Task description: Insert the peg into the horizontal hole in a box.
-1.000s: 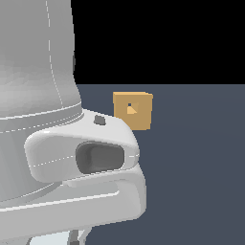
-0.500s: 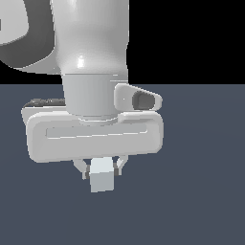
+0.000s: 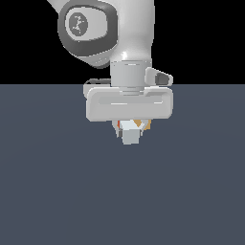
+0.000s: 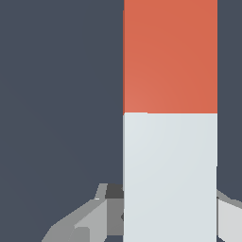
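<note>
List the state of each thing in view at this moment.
Peg: gripped on its white half, orange-red half pointing away from the wrist.
Gripper: shut on the peg, just above the floor.
Box: hidden, apart from a tan sliver behind the gripper.

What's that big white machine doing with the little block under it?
A single robot arm is holding a long square bar, the peg, half orange-red and half white. Its fingers sit on either side of the white half, apparently closed on it, and in the exterior view the gripper hangs above the dark grey floor with the white end showing. The box it should go into shows only as a tan sliver behind the gripper in the exterior view.
</note>
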Robot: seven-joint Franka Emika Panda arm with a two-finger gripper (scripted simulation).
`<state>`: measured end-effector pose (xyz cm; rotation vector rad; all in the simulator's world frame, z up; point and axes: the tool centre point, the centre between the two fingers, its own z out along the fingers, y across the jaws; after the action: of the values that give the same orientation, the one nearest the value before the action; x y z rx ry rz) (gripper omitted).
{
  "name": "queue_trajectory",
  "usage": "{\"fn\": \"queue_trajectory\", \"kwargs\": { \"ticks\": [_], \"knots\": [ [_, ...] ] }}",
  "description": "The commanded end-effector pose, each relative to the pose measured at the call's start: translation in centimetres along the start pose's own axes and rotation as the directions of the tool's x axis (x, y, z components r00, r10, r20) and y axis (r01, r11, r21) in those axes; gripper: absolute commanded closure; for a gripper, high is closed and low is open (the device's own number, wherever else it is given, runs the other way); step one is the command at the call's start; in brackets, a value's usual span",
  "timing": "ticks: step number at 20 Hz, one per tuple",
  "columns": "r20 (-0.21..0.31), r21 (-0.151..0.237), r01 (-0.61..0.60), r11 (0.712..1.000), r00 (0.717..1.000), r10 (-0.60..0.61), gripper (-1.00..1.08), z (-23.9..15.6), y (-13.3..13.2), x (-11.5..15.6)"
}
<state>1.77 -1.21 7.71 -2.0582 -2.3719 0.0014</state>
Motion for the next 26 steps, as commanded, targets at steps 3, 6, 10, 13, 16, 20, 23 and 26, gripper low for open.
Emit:
{"fn": "queue_trajectory", "kwargs": {
  "ticks": [3,6,10,13,16,20,23,26],
  "knots": [
    [0.001,-0.001,-0.008,1.000,1.000,0.008,1.08,-1.1,2.5,3.2],
    [0.001,-0.001,-0.010,1.000,1.000,0.010,1.08,-1.5,3.6,4.7],
    [0.000,-0.001,-0.012,1.000,1.000,0.012,1.08,-1.8,4.6,5.8],
    [0.000,-0.001,-0.012,1.000,1.000,0.012,1.08,-2.0,5.0,6.2],
    [0.000,-0.001,-0.012,1.000,1.000,0.012,1.08,-2.0,5.1,6.4],
    [0.000,0.001,-0.012,1.000,1.000,0.012,1.08,-1.9,5.1,6.4],
    [0.000,-0.003,-0.011,1.000,1.000,0.011,1.08,-2.1,5.3,6.3],
    [0.000,-0.003,-0.010,1.000,1.000,0.010,1.08,-2.1,5.3,6.3]
  ]
}}
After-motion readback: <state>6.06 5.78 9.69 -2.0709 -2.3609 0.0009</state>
